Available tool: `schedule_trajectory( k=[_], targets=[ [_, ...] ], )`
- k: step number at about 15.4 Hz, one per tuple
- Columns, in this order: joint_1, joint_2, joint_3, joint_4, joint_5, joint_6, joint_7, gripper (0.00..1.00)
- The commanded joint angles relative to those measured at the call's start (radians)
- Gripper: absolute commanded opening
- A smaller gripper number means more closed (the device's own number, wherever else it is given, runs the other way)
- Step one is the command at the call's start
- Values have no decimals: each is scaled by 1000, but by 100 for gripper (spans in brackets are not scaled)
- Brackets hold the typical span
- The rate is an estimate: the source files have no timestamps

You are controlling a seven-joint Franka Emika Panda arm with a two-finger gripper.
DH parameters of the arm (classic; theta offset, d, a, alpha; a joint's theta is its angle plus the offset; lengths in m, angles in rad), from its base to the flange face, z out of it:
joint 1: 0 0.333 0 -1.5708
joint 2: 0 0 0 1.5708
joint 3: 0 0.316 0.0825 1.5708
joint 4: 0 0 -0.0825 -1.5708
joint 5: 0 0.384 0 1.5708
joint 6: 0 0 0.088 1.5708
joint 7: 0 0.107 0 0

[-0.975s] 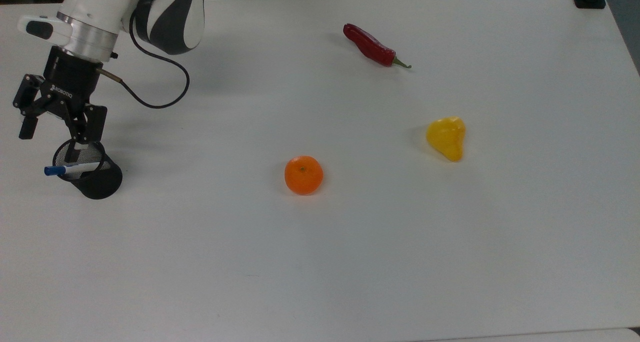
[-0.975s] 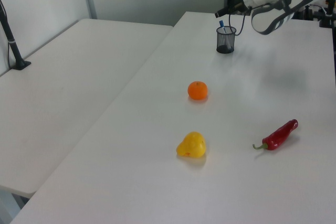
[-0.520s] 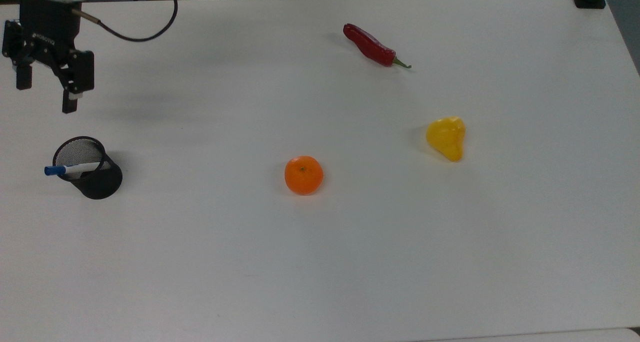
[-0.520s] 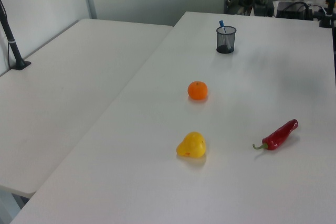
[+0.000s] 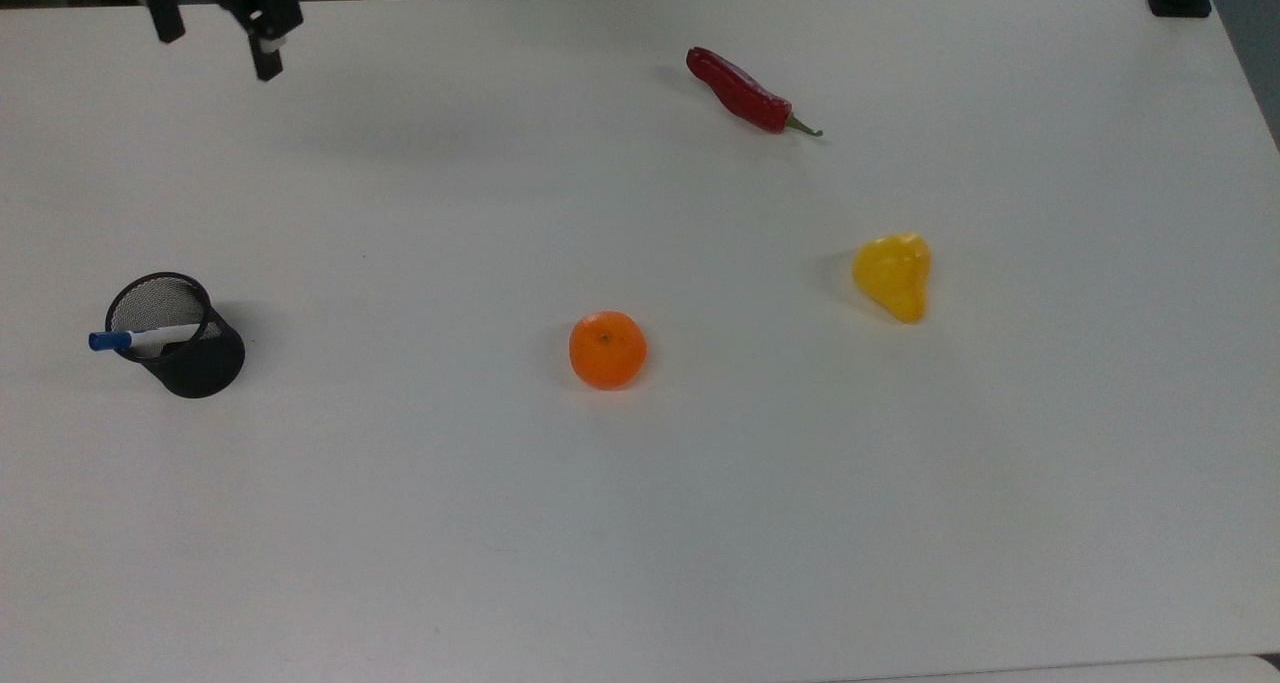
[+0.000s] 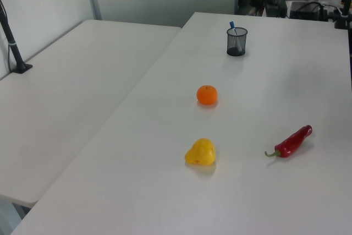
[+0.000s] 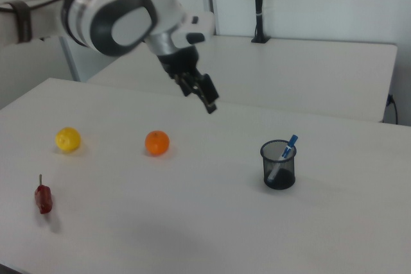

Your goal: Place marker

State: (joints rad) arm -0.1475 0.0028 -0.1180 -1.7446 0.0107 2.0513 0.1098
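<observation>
Well away from the end effector [image 5: 210, 25], which hangs above the far edge of the bench [image 5: 700, 523] with its fingers spread apart and nothing between them, the marker [image 5: 140, 338] stands tilted inside the black mesh cup [image 5: 180, 338], blue cap poking over the rim on the top view's left. Judged from that, the placing looks finished.

Risks from here are small. The marker leans on the rim rather than sitting upright, so a knock to the cup could tip the light mesh holder (it looks easy to topple) and spill the pen out. Such a knock would need the arm to sweep low across that corner. The fruit lies well clear of the end effector, so collisions there seem unlikely.

Count: one marker, one cup, one orange [image 5: 607, 349], one yellow pear-shaped fruit [image 5: 893, 275], one red chili [image 5: 745, 93].
</observation>
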Motion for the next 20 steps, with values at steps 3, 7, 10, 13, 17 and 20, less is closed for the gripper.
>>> schedule_trajectory(
  k=[3,7,10,13,17,20],
  targets=[
    [12,-35,154,112,15,-314,114,100],
    [55,-41,213,111,17,-344,108,100],
    [121,-41,209,93,14,-344,42,100],
    [158,-33,187,79,12,-330,-82,100],
    [235,-29,91,77,14,-327,-180,100],
    [232,-30,90,74,15,-324,-183,100]
  ],
)
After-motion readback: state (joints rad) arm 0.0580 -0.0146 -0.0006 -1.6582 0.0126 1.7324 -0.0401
